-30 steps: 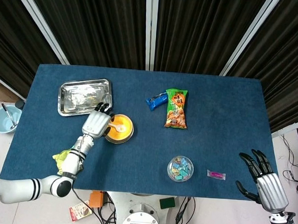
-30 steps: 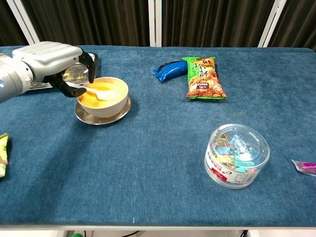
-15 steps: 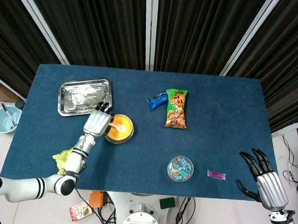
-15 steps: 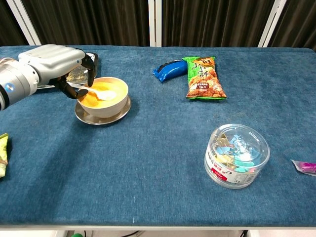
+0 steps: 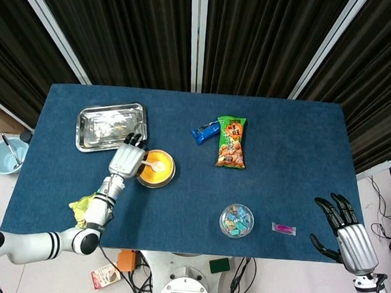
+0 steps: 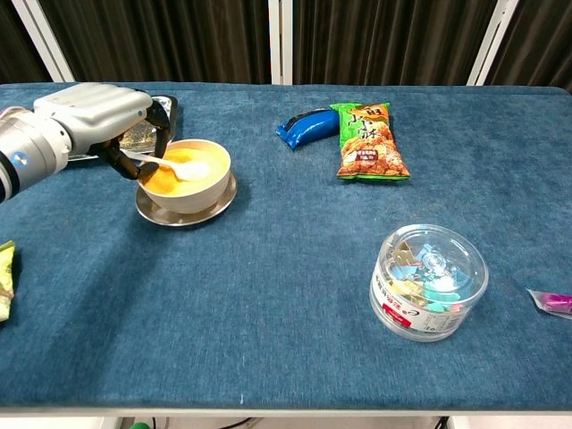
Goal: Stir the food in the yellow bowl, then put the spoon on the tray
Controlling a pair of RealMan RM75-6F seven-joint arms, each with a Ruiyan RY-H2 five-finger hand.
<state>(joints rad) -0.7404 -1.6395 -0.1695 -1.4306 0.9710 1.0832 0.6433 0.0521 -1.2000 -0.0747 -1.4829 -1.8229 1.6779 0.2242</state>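
Since the earlier pictures, the left robot hand (image 6: 94,112) had shifted slightly to the right, and the white spoon (image 6: 170,164) it gripped had barely moved, the bowl end staying near the middle of the yellow bowl (image 6: 185,175). That hand was closed around the spoon's handle at the bowl's left rim, dark fingers (image 6: 159,114) curled over the top, while the spoon's scoop lay in the orange-yellow food inside. The yellow bowl sat on a small round metal saucer (image 6: 186,209), and just behind the hand lay the steel tray (image 5: 111,126), near the far-left part of the blue table (image 5: 293,165), with something crinkled and shiny in it that I could not make out. The right robot hand (image 5: 348,236) hung off the near-right corner, well away from everything, its fingers spread and holding nothing. Near the middle of the far side lay a green snack bag (image 6: 368,141) with a blue packet (image 6: 307,125) touching its left edge. Closer to the front sat a round clear tub (image 6: 429,281) full of coloured pieces, and to its right a small pink wrapper (image 6: 554,302) at the edge of the chest view. A yellow-green packet (image 5: 82,207) lay at the table's near-left edge beside the left arm.
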